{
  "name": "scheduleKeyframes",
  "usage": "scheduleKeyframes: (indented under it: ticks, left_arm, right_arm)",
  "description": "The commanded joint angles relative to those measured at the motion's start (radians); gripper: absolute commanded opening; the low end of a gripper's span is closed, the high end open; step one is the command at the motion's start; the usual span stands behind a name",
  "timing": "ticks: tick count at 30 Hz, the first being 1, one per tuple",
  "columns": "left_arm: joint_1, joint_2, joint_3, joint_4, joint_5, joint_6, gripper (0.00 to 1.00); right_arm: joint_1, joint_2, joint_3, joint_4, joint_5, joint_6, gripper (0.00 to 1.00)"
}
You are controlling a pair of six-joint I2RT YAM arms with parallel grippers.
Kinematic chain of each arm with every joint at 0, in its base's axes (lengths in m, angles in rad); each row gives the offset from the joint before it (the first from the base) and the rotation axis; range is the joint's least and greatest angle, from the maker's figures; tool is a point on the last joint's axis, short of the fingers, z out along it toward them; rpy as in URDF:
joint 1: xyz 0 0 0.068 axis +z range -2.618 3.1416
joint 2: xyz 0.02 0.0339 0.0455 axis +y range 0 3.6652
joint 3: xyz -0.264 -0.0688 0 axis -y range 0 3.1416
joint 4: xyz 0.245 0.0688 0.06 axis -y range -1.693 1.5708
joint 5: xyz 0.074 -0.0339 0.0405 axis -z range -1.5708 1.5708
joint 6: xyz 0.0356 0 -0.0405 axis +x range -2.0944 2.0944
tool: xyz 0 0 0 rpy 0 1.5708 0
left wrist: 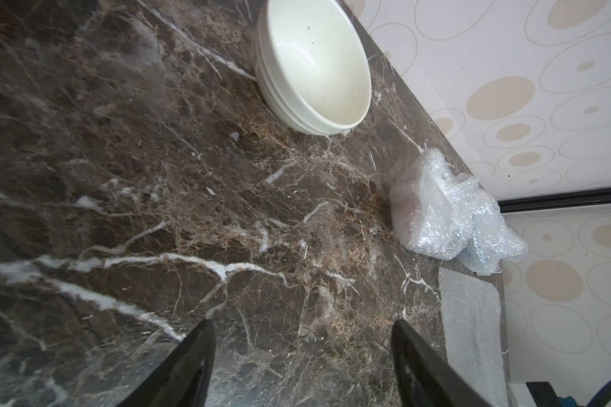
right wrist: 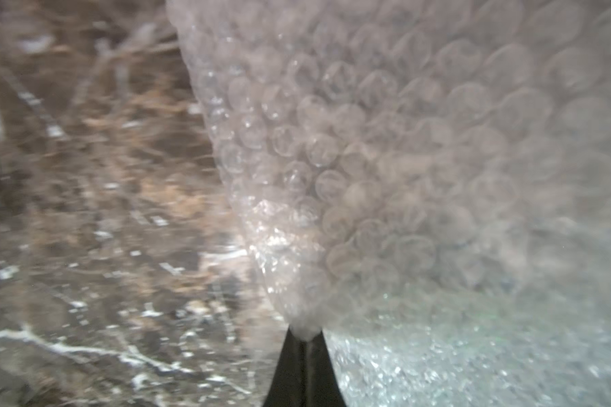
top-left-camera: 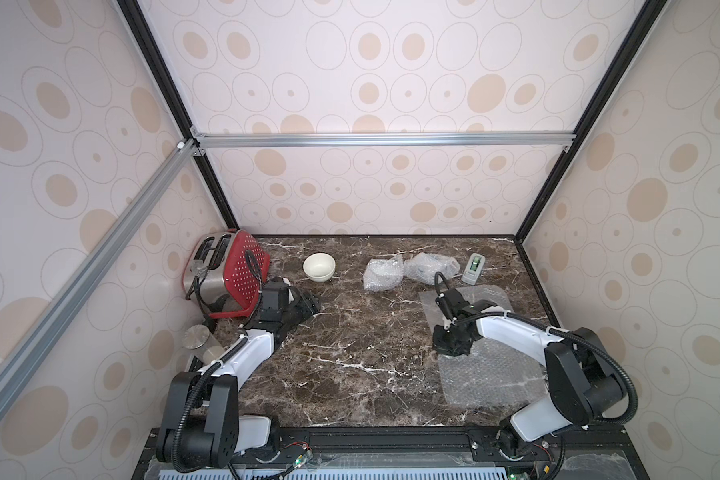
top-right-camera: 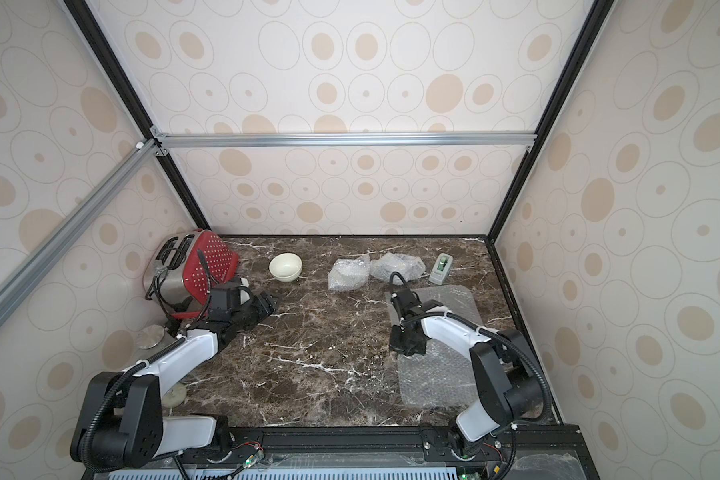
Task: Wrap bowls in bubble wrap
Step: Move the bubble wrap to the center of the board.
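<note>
In a top view 1 cream bowl (top-left-camera: 319,267) sits centre-left, 2 bubble wrap bundles (top-left-camera: 383,275) centre, 1 flat sheet (top-left-camera: 493,376) lower right, its edge pinched by the right gripper (right wrist: 303,334), while the left gripper (left wrist: 303,326) gapes empty.

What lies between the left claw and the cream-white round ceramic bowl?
Only bare dark marble tabletop between left claw and cream-white bowl, shown in the left wrist view.

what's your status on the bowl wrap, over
Right gripper shut on bubble wrap sheet edge, left gripper open, empty. Cream bowl bare, at the back. Two bundles and tape dispenser near the sheet's far edge.
</note>
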State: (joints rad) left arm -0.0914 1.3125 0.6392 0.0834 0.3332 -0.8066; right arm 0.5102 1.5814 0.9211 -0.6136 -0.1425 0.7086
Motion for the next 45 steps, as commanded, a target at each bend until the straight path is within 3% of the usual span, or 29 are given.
scheduleKeyframes:
  ticks: [1,6,14,27,33,37,42,45]
  left_arm:
    - [0.002,-0.023,-0.007,0.03,0.016,-0.015,0.77]
    - [0.002,-0.057,-0.003,-0.019,0.007,0.007,0.77]
    - [0.003,-0.099,-0.006,-0.051,-0.006,0.016,0.78]
    - [0.002,-0.067,0.029,-0.06,-0.012,0.017,0.79]
    - [0.003,-0.009,0.091,-0.112,-0.031,0.008,0.88]
    - [0.002,0.024,0.132,-0.144,-0.052,0.004,0.88]
    - [0.005,0.127,0.237,-0.168,-0.066,-0.001,0.8]
    - [0.009,0.202,0.314,-0.193,-0.114,0.006,0.78]
  right_arm:
    - [0.086,0.08,0.051,0.132,-0.038,0.14,0.0]
    - [0.173,0.195,0.149,0.22,-0.07,0.214,0.0]
    - [0.264,0.253,0.178,0.263,-0.077,0.292,0.0]
    - [0.339,0.248,0.137,0.27,-0.172,0.287,0.0]
    - [0.346,0.275,0.17,0.287,-0.113,0.285,0.0]
    - [0.347,0.283,0.175,0.31,-0.109,0.286,0.01]
    - [0.347,0.254,0.205,0.271,-0.102,0.243,0.29]
    - [0.348,0.194,0.216,0.215,-0.066,0.2,0.37]
